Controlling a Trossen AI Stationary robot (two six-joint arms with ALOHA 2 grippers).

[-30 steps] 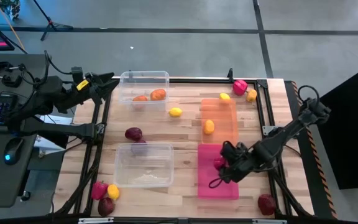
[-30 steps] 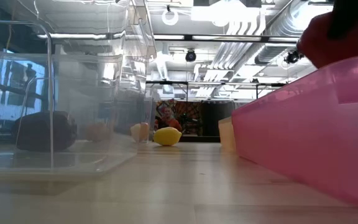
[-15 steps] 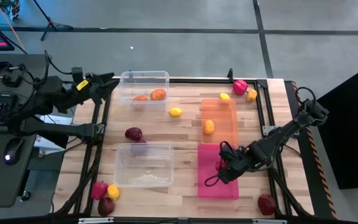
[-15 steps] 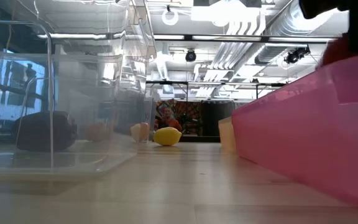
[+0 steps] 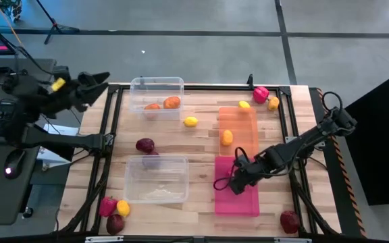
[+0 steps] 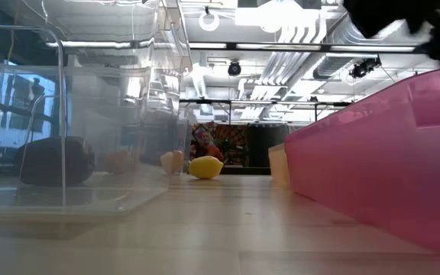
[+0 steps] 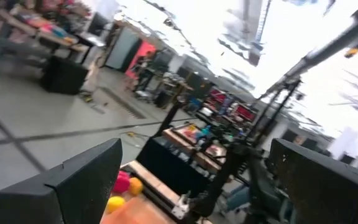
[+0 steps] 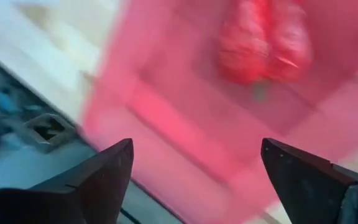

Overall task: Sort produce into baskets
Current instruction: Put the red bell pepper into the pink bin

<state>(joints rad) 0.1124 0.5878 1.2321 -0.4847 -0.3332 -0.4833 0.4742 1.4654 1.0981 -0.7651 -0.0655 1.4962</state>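
right gripper (image 5: 231, 182) open above red produce (image 8: 261, 46) in pink basket (image 5: 248, 202).

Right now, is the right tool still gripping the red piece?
No, the right tool is open and the red piece lies in the pink basket.

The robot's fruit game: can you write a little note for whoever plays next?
Right gripper: fingers open, over the pink bin, holding nothing. A red pepper lies in that bin.
Left gripper: fingers open, waiting off the table's far left corner.
Done: two orange pieces in the far clear bin, a yellow piece in the orange bin.
Left: near clear bin holds nothing. Loose: yellow lemon, maroon piece, three at the far right corner, three at the near left corner, one maroon piece near right.
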